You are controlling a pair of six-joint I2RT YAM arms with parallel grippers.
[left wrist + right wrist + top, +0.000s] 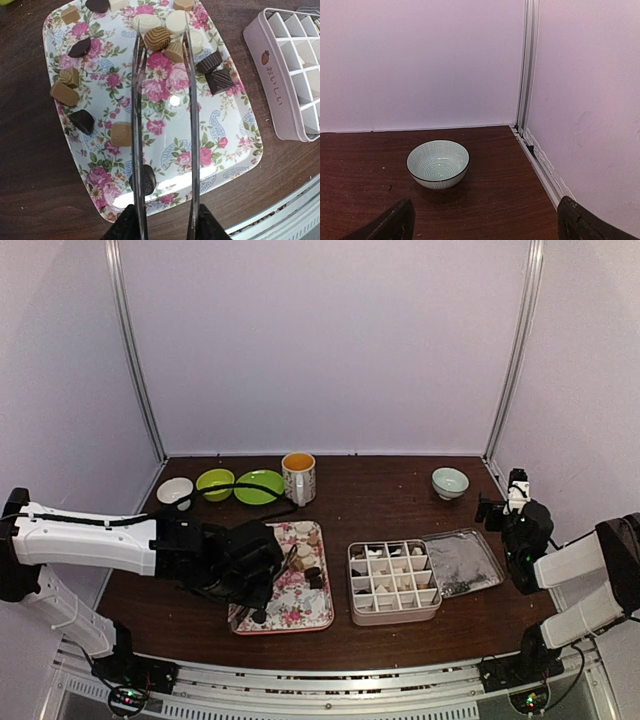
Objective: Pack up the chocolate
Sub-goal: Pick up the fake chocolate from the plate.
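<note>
The chocolate (157, 38) lies as several dark, tan and white pieces scattered over a floral tray (225, 130), which sits left of centre on the table (300, 608). My left gripper (166, 220) hangs over the tray's near end (255, 565), shut on a pair of metal tongs (192, 125). The tongs' two arms reach to the far end of the tray and straddle a ribbed tan piece and another tan piece (175, 51); whether they pinch either I cannot tell. My right gripper (487, 225) is open and empty at the far right (505, 502).
A pink box with a grid of compartments (393, 580) stands right of the tray (290, 75), some cells holding small pieces. Its lid (462, 562) lies beside it. A striped bowl (438, 162) sits near the back right corner. A mug (298, 477), two green bowls (259, 486) and a white bowl (175, 491) line the back left.
</note>
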